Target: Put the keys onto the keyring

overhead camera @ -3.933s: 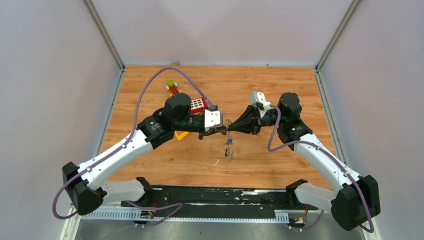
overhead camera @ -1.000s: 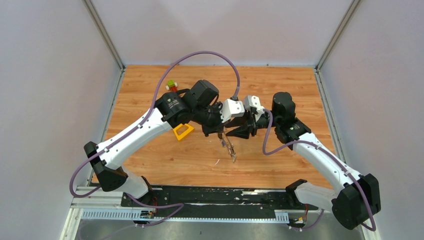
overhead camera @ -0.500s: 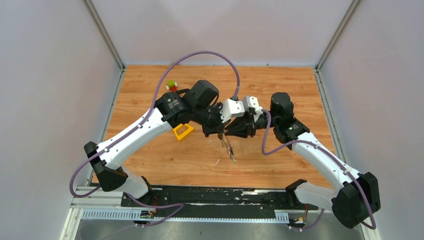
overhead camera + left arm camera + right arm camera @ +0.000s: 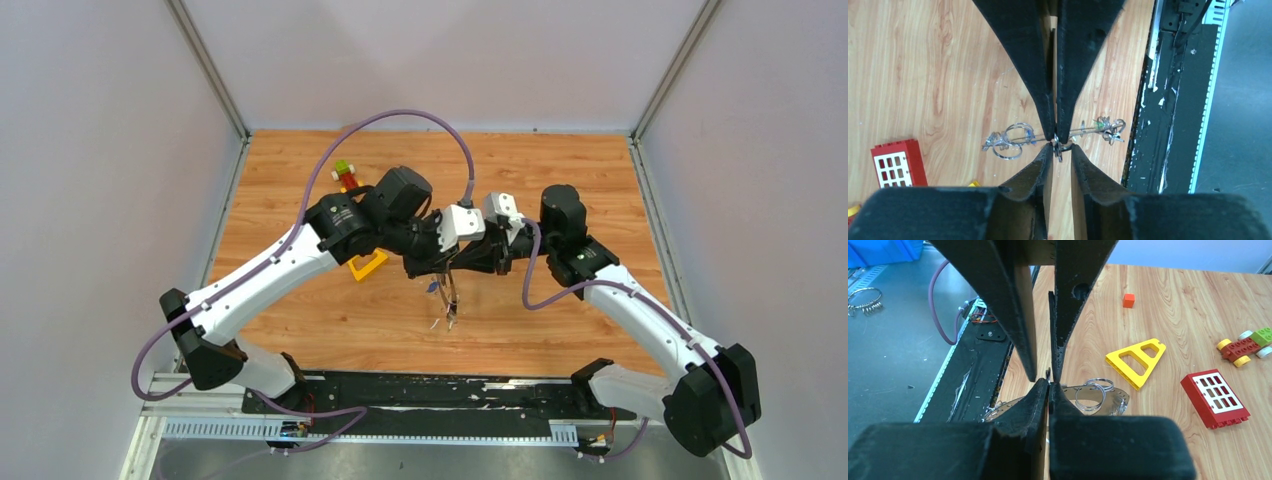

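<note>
The two arms are meeting above the table [image 4: 560, 180], just to the right of the yellow triangular block [image 4: 1122, 371] in the top view; the right gripper [image 4: 1049, 386] is pressing its fingers together, pinching what looks like the rim of the keyring [image 4: 1119, 395], though the contact is hard to make out; the left gripper [image 4: 1062, 148] is facing it tip to tip, fingers slightly parted around a small wire loop; the keyring is hanging in the air near the block; the keys [image 4: 1105, 128] are clustering at both ends of it, a green head showing.
</note>
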You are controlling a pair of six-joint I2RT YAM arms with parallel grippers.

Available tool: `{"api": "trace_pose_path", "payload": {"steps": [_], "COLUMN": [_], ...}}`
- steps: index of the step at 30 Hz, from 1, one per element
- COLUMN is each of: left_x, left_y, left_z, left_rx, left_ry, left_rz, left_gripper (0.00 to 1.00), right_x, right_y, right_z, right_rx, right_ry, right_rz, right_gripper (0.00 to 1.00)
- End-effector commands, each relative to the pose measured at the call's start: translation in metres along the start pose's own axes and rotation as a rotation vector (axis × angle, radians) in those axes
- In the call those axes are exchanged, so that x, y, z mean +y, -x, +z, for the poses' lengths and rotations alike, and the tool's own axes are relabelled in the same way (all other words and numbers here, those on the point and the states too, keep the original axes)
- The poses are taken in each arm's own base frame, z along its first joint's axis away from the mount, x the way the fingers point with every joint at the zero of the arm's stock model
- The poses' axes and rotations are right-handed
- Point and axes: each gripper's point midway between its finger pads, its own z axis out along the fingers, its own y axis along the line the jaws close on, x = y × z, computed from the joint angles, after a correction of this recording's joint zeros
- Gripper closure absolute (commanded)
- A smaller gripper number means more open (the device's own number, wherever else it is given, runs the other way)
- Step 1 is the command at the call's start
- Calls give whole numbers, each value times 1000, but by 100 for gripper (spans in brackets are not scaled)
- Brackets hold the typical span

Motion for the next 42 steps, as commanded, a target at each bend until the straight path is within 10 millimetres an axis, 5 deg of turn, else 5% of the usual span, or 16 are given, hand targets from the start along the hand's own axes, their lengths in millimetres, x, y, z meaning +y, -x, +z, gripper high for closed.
{"api": "trace_pose_path", "payload": {"steps": [1, 9, 15, 30, 42], "left_x": [-3, 3, -2, 0, 2], "left_y": [27, 17, 17, 14, 11], "left_z": [-22, -38, -29, -10, 3], "left_rx": [-166, -312, -376, -361, -334], "left_ry": [34, 116, 100, 62, 36], "left_rz": [141, 305, 360, 289, 213], "left_gripper": [67, 58, 59, 95, 100], "right_x": [2, 5, 4, 1, 0], "right_y": [31, 42, 43, 41, 41], "right_z": [-2, -6, -7, -8, -8], "right_rx": [-52, -86, -89, -85, -85], "right_ry": [6, 9, 9, -4, -12], "right_rz": [-105, -93, -91, -87, -87], "right_gripper": [100, 100, 100, 100, 100]}}
